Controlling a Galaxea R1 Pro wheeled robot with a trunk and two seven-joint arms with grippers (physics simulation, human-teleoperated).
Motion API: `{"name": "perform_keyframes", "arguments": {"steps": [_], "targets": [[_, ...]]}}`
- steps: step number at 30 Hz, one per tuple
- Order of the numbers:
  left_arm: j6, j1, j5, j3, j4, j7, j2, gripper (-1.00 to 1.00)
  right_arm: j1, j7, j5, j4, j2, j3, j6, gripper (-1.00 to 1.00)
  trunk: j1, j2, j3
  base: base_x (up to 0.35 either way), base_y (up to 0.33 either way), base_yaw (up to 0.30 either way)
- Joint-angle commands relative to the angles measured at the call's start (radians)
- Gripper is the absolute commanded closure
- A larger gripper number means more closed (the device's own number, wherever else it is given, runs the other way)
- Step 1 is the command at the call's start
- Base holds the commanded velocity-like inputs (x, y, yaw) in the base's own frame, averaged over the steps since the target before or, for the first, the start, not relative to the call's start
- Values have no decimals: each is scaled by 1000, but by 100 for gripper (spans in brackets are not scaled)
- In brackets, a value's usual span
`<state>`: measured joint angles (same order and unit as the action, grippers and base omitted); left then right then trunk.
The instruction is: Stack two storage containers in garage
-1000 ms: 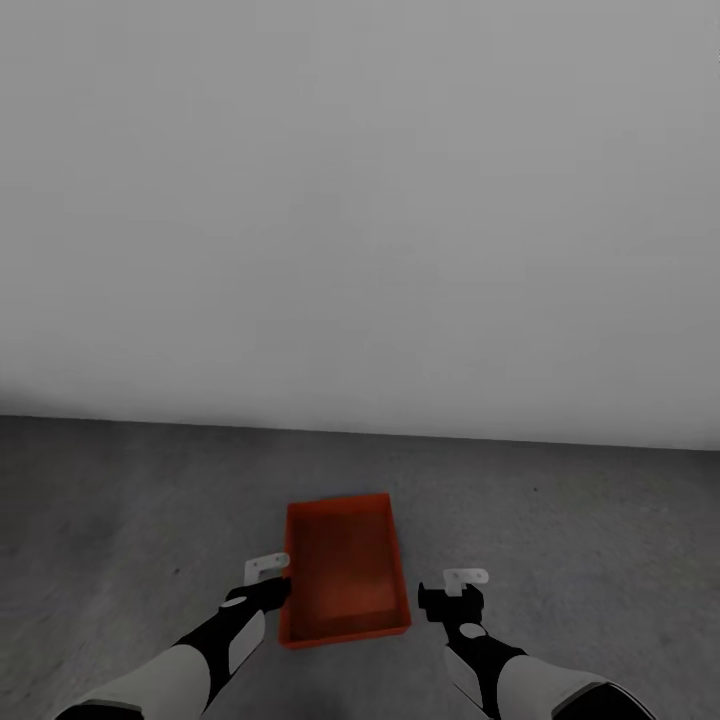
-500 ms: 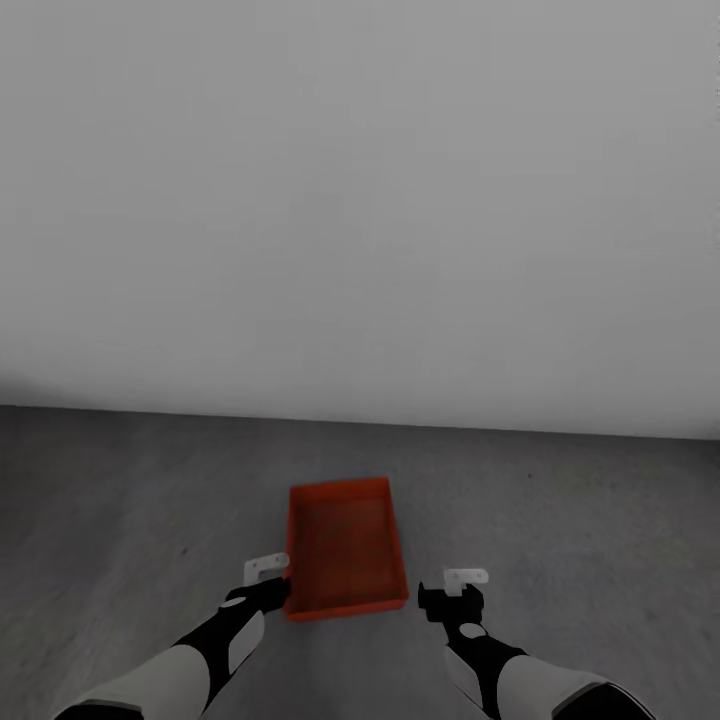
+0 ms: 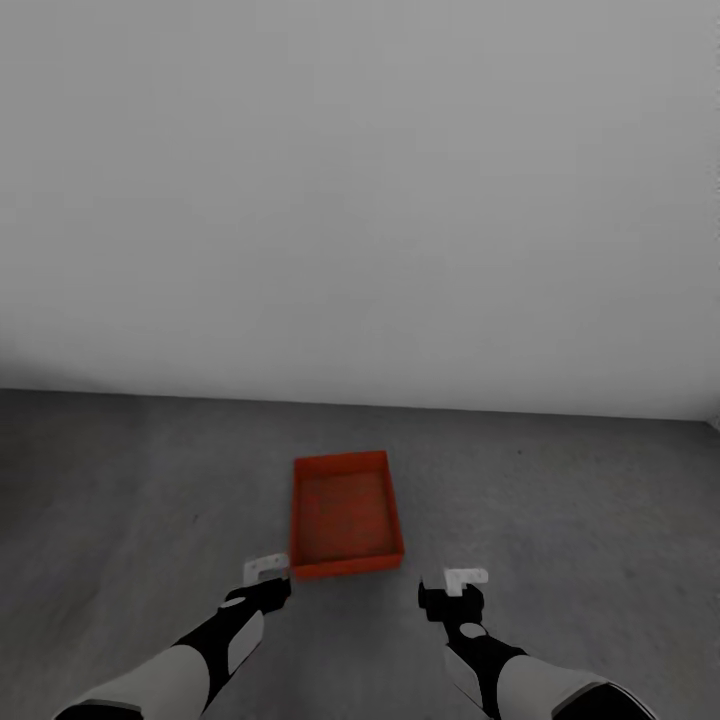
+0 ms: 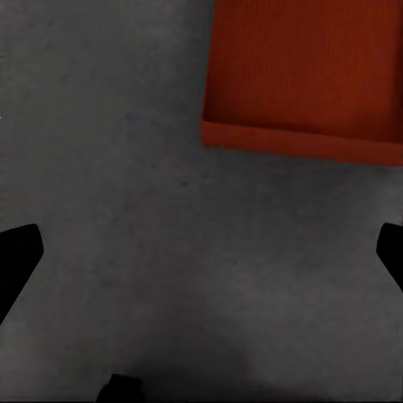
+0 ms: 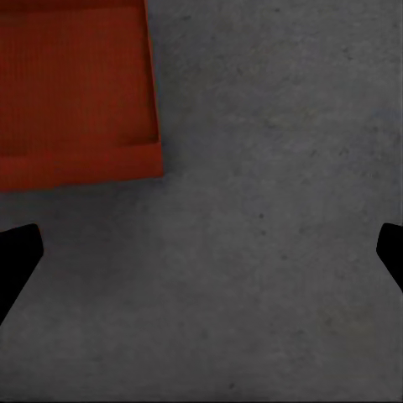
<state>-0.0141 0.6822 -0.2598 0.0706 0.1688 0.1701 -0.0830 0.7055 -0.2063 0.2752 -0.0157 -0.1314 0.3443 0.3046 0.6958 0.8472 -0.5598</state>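
Note:
One orange-red storage container (image 3: 345, 510) sits flat and empty on the dark grey concrete floor (image 3: 560, 500) of the garage, a short way ahead of both arms. My left gripper (image 3: 268, 582) hovers near its front left corner, open and holding nothing. Off its front right corner, my right gripper (image 3: 455, 592) is also open and apart from the box. In the left wrist view the container (image 4: 302, 75) lies beyond the spread gripper (image 4: 201, 252). The right wrist view has the container (image 5: 75, 92) ahead of the wide-open gripper (image 5: 201, 252).
A plain pale grey wall (image 3: 360, 200) rises behind the container and meets the floor across the whole view. Bare concrete stretches on both sides of the box.
The whole picture has shifted: the wall's foot sits higher and the container looks smaller and further ahead of the grippers, so the camera has backed away. The arms keep their pose.

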Motion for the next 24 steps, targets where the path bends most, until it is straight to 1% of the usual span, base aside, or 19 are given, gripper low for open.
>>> {"name": "perform_keyframes", "arguments": {"steps": [1,7,16,19,24], "targets": [[-1,0,-9,8,0,5,0,-100,1,-2,9,-2,-1,8,4,-100,-1,1,-1,-346,0,0],[-1,0,-9,7,0,5,1,-100,0,-2,9,-2,-1,8,4,-100,-1,1,-1,-346,0,0],[-2,0,-9,7,0,6,9,-100,0,-2,9,-2,-1,8,4,-100,-1,1,-1,-338,0,0],[-7,0,-8,7,-5,4,16,-100,0,-2,9,-2,-1,8,4,-100,-1,1,-1,-131,0,0],[-11,0,-5,8,-16,3,24,-100,0,-2,9,-2,-1,8,4,-100,-1,1,-1,-31,0,0]]}}
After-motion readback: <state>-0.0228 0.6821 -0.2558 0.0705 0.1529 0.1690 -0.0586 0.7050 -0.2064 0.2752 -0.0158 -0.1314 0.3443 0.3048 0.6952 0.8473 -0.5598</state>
